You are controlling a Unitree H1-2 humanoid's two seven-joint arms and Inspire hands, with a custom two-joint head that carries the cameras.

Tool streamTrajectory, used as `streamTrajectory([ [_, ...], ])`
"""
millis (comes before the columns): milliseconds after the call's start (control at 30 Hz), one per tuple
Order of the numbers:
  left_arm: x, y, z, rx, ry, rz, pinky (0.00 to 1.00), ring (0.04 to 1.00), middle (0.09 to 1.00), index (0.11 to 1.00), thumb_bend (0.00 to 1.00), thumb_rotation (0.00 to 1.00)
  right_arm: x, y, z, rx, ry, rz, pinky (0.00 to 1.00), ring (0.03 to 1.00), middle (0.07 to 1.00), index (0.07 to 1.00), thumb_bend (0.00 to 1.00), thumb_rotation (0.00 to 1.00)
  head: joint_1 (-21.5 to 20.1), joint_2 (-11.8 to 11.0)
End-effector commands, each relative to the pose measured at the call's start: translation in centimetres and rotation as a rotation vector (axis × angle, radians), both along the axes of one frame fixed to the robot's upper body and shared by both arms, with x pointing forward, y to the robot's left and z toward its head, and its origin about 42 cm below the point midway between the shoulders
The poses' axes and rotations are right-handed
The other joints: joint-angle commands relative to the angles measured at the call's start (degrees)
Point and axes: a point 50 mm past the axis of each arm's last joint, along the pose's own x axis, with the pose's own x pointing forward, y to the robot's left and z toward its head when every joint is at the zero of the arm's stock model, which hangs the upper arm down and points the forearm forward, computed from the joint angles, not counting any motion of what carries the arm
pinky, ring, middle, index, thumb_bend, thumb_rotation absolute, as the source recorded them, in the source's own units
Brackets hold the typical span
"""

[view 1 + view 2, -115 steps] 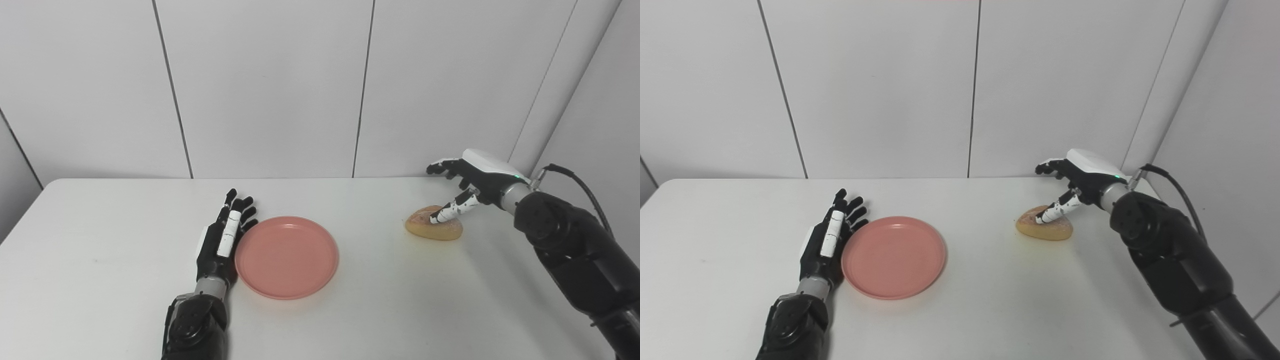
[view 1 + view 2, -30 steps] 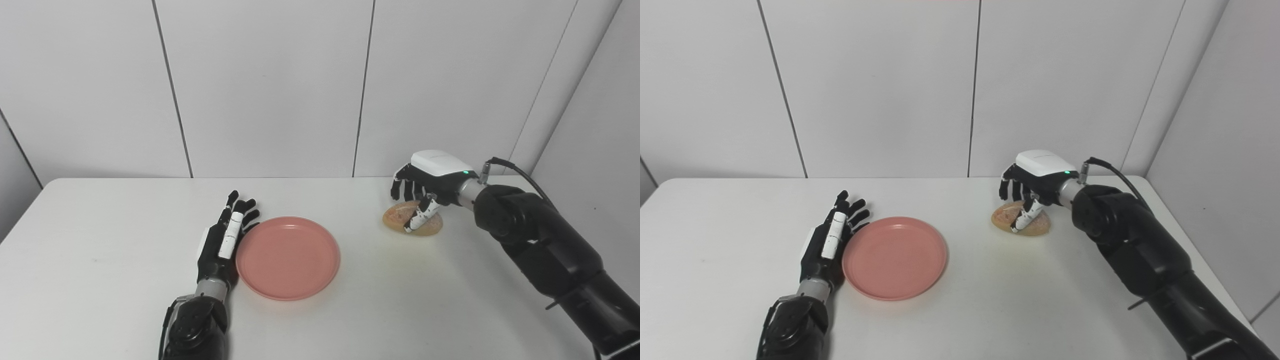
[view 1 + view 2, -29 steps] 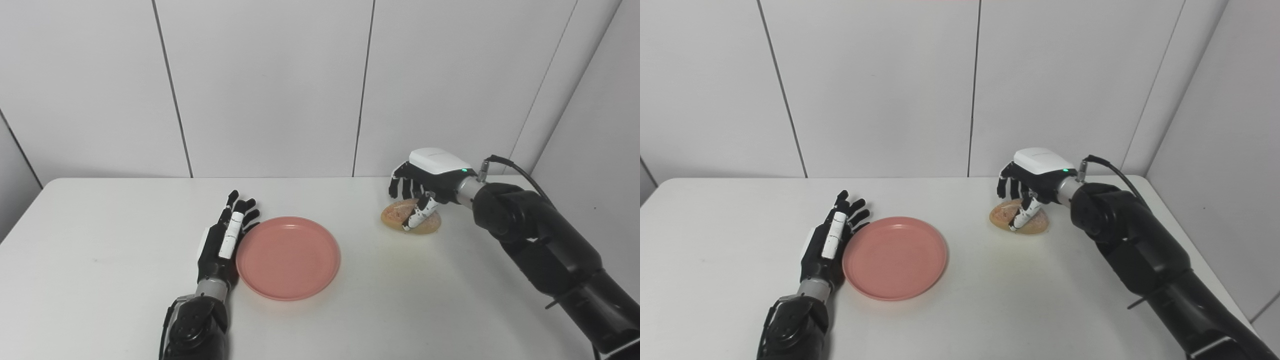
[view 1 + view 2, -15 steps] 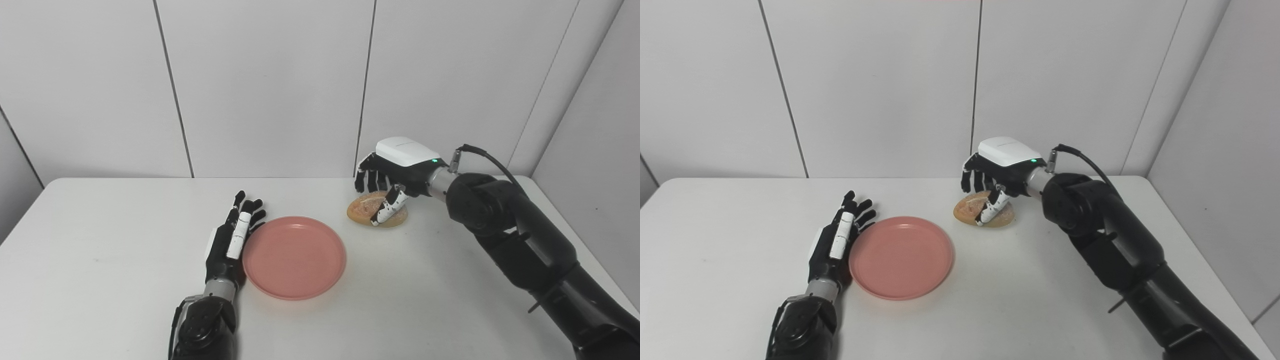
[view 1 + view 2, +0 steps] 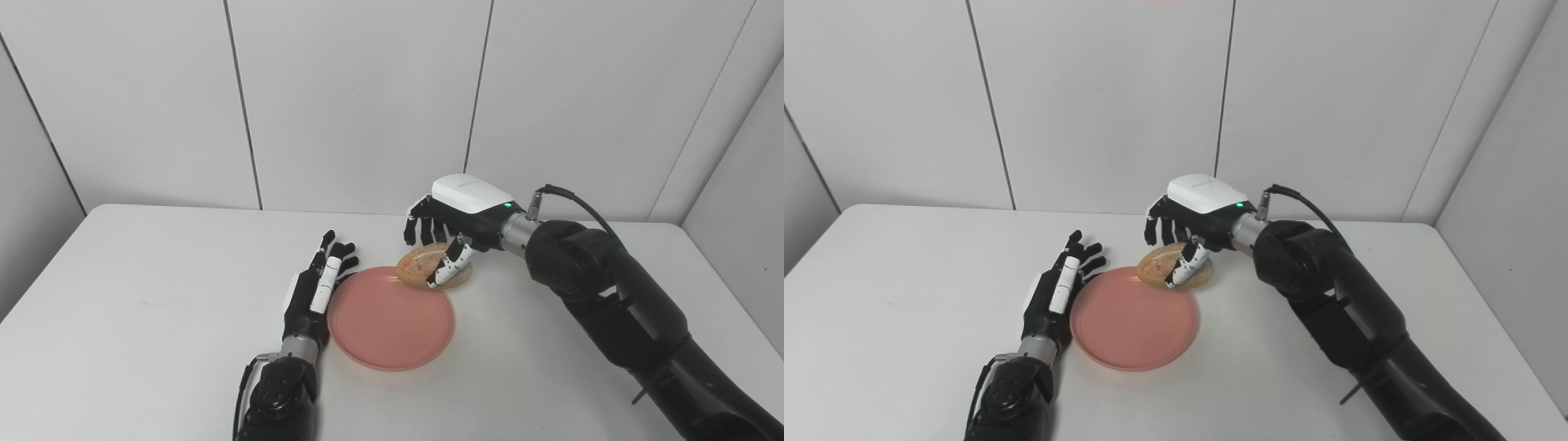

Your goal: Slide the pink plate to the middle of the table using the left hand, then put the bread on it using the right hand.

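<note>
The pink plate (image 5: 392, 321) lies flat near the middle of the white table (image 5: 122, 294). My left hand (image 5: 315, 288) lies open and flat on the table, its edge against the plate's left rim. My right hand (image 5: 447, 229) is shut on the round golden bread (image 5: 422, 269), thumb in front and fingers curled over its far side. The bread hangs over the plate's far right rim, just above it. It also shows in the right eye view (image 5: 1164, 264), with the right hand (image 5: 1185, 229) over it.
White wall panels (image 5: 367, 104) stand right behind the table's far edge. A black cable (image 5: 582, 205) loops from the right wrist. The right forearm (image 5: 618, 306) crosses the table's right side.
My right hand has carried the bread left from the table's right side to the plate's far rim. The camera has shifted, so the whole scene sits further right. The left hand stays against the plate.
</note>
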Motion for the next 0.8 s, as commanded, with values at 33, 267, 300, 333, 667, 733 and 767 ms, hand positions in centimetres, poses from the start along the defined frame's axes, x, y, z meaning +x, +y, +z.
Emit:
streamTrajectory([
  [33, -0.3, -0.9, 0.0, 0.009, 0.004, 0.007, 0.73, 0.819, 0.845, 0.936, 0.92, 0.84, -0.3, 1.8, 3.2, 0.001, -0.098, 0.072, 0.36, 0.427, 0.453, 0.523, 0.53, 0.0, 0.6, 0.2],
  [267, -0.4, -0.9, -0.1, -0.004, 0.014, 0.013, 0.73, 0.822, 0.851, 0.936, 0.92, 0.84, -0.2, 3.6, 2.8, -0.02, -0.094, 0.105, 0.39, 0.468, 0.479, 0.502, 0.53, 0.0, 1.4, 0.5],
  [300, -0.4, -0.9, -0.1, -0.003, 0.013, 0.014, 0.73, 0.819, 0.848, 0.935, 0.92, 0.84, -0.2, 3.8, 2.7, -0.025, -0.093, 0.11, 0.4, 0.473, 0.478, 0.503, 0.53, 0.0, 1.5, 0.5],
  [333, -0.3, -0.9, -0.1, -0.001, 0.01, 0.015, 0.72, 0.814, 0.843, 0.934, 0.91, 0.84, -0.2, 4.1, 2.6, -0.03, -0.093, 0.116, 0.4, 0.476, 0.476, 0.505, 0.53, 0.0, 1.5, 0.5],
  [667, -0.4, -1.1, 0.1, 0.006, 0.004, 0.02, 0.7, 0.803, 0.848, 0.924, 0.91, 0.85, 0.1, 4.8, 1.0, -0.053, -0.065, 0.144, 0.37, 0.441, 0.458, 0.52, 0.53, 0.0, 1.7, 0.9],
  [733, -0.3, -1.1, 0.1, 0.006, 0.002, 0.02, 0.69, 0.801, 0.845, 0.924, 0.9, 0.85, 0.3, 4.8, 0.7, -0.054, -0.059, 0.142, 0.36, 0.437, 0.457, 0.521, 0.53, 0.0, 1.6, 1.0],
  [767, -0.3, -1.1, 0.1, 0.005, 0.001, 0.02, 0.69, 0.799, 0.84, 0.922, 0.91, 0.84, 0.4, 4.8, 0.5, -0.055, -0.055, 0.14, 0.36, 0.43, 0.454, 0.523, 0.53, 0.0, 1.6, 1.0],
])
